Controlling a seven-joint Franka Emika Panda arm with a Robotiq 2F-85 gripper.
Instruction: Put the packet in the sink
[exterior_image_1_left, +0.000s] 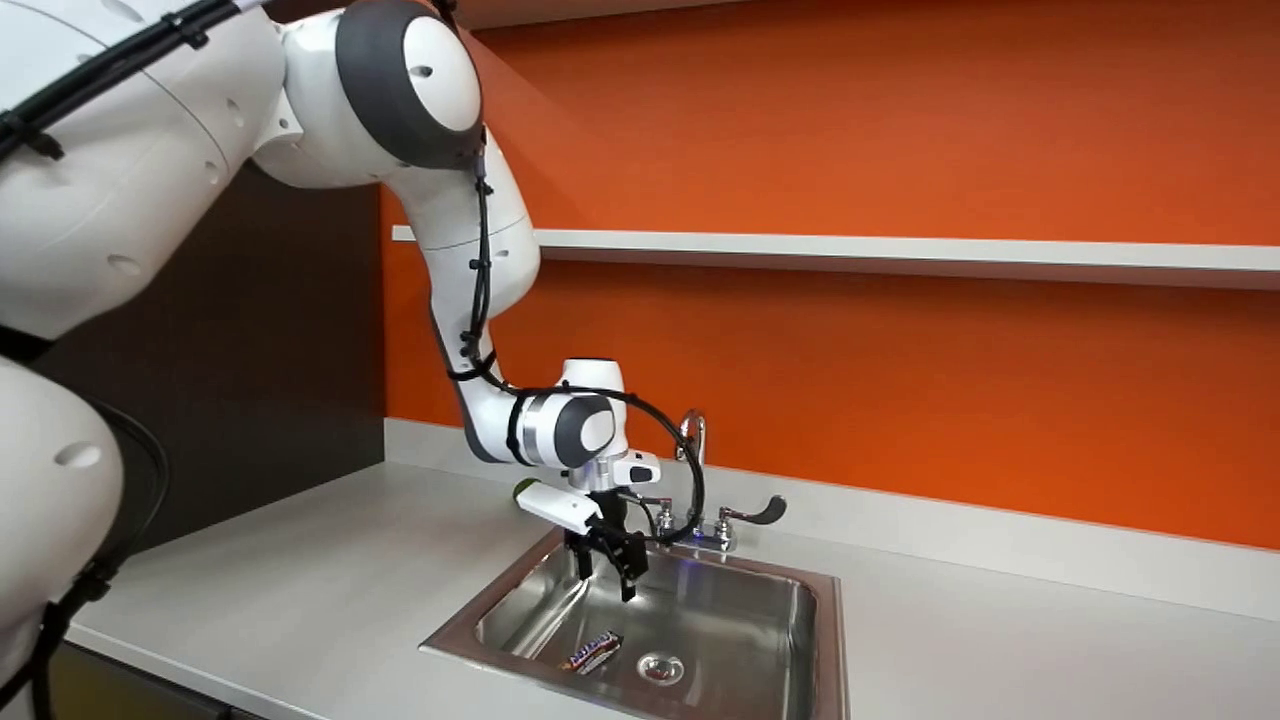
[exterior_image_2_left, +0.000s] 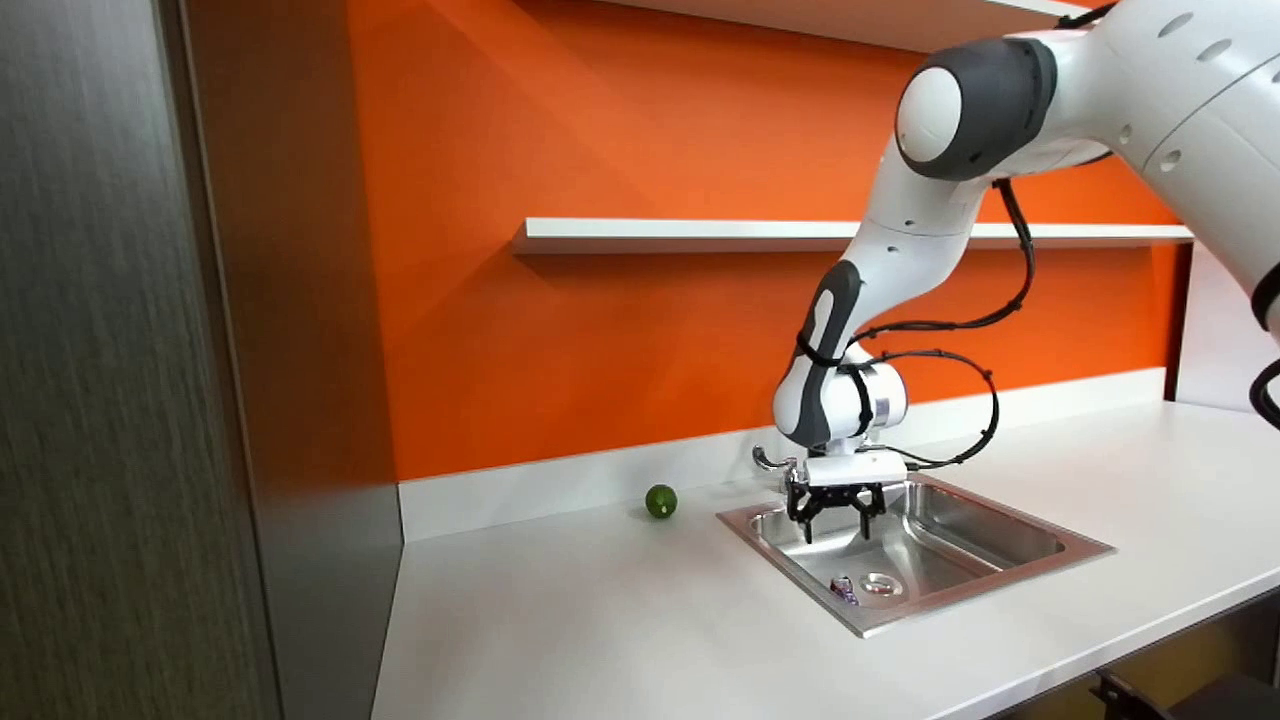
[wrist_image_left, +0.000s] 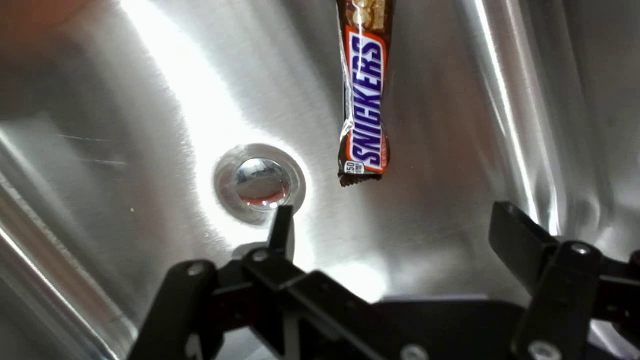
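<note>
The packet is a dark Snickers wrapper lying on the floor of the sink, beside the drain; it shows in both exterior views (exterior_image_1_left: 592, 652) (exterior_image_2_left: 844, 590) and in the wrist view (wrist_image_left: 367, 100). The sink is a rectangular steel basin (exterior_image_1_left: 829, 640) (exterior_image_2_left: 1040, 558), and its bare floor fills the wrist view (wrist_image_left: 430, 200). My gripper (exterior_image_1_left: 607, 582) (exterior_image_2_left: 837, 536) hangs over the back part of the basin. In the wrist view its fingers (wrist_image_left: 391, 212) are wide apart with nothing between them. The packet is apart from the fingers, beyond their tips, with its far end cut off by the frame edge.
A chrome faucet (exterior_image_1_left: 694, 440) with two handles stands at the sink's back edge, close to the gripper. The round drain (wrist_image_left: 261, 182) is next to the packet. A small green ball (exterior_image_2_left: 660, 501) sits on the counter (exterior_image_2_left: 560, 610) by the wall. A white shelf (exterior_image_1_left: 900, 250) runs above.
</note>
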